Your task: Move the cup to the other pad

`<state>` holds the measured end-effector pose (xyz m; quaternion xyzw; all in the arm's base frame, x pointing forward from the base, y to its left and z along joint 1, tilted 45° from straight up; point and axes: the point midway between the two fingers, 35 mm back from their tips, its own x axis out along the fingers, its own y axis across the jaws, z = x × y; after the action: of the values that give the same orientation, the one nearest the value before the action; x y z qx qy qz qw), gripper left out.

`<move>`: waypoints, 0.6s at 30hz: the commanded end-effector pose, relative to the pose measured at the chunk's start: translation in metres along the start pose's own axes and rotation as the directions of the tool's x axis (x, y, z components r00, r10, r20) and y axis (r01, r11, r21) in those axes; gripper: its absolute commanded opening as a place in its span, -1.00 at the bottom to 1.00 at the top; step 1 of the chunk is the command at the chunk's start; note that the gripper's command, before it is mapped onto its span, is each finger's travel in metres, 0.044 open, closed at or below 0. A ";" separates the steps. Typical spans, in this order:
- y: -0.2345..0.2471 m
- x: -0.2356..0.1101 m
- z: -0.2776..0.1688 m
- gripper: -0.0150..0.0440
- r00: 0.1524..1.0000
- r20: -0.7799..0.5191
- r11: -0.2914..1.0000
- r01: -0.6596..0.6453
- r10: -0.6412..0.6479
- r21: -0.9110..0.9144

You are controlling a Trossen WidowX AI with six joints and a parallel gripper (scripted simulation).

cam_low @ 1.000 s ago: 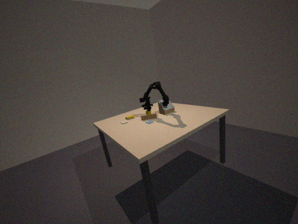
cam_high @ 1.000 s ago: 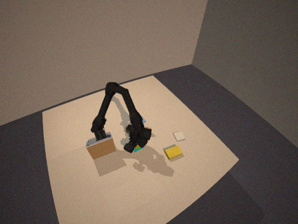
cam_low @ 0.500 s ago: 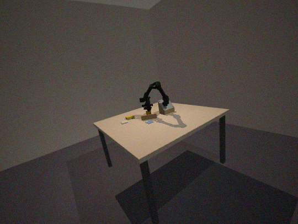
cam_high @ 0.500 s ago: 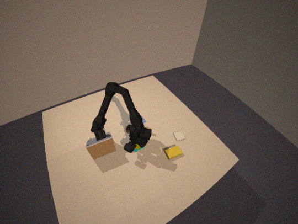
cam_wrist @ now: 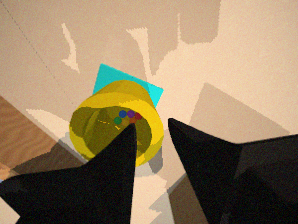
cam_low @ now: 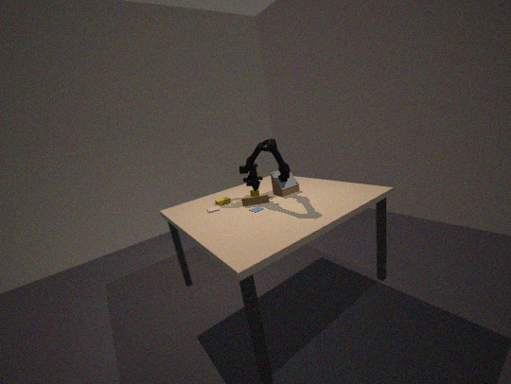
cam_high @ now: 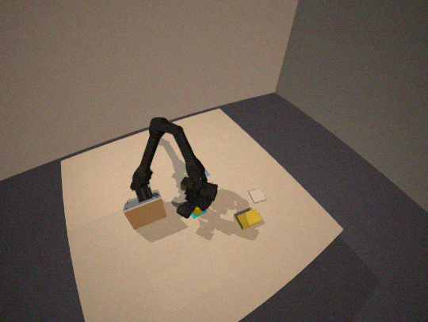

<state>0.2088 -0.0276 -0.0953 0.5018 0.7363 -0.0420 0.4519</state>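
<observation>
The jaws stand partly open, straddling the rim of the yellow cup (cam_wrist: 116,122) without gripping it; the cup sits on the cyan pad (cam_wrist: 152,91) near the middle of the surface (cam_high: 238,258), marbles (cam_wrist: 127,116) inside

A flat yellow block (cam_high: 249,218) lies on the beige table top (cam_high: 166,270), and a small white tile (cam_high: 257,195) sits close behind it, the two apart. Nearer the middle, a brown wooden box (cam_high: 145,213) with a grey top plate (cam_high: 129,205) stands on the table, and from the far side a low wooden block (cam_low: 255,200) lies in front of it. The table stands on dark legs (cam_low: 253,307) in a corner of grey walls (cam_high: 119,59) over a dark floor (cam_high: 341,159).
</observation>
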 end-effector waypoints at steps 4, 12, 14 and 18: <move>0.001 -0.015 0.003 0.01 1.000 0.014 1.000 0.002 -0.001 -0.008; 0.000 -0.028 0.001 0.01 1.000 0.013 1.000 0.000 0.000 -0.006; 0.000 -0.032 0.000 0.01 1.000 0.012 1.000 0.000 0.000 -0.006; -0.001 -0.036 -0.003 0.01 1.000 0.011 1.000 -0.001 0.001 -0.005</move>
<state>0.2077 -0.0467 -0.0734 0.5040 0.7358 -0.0422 0.4504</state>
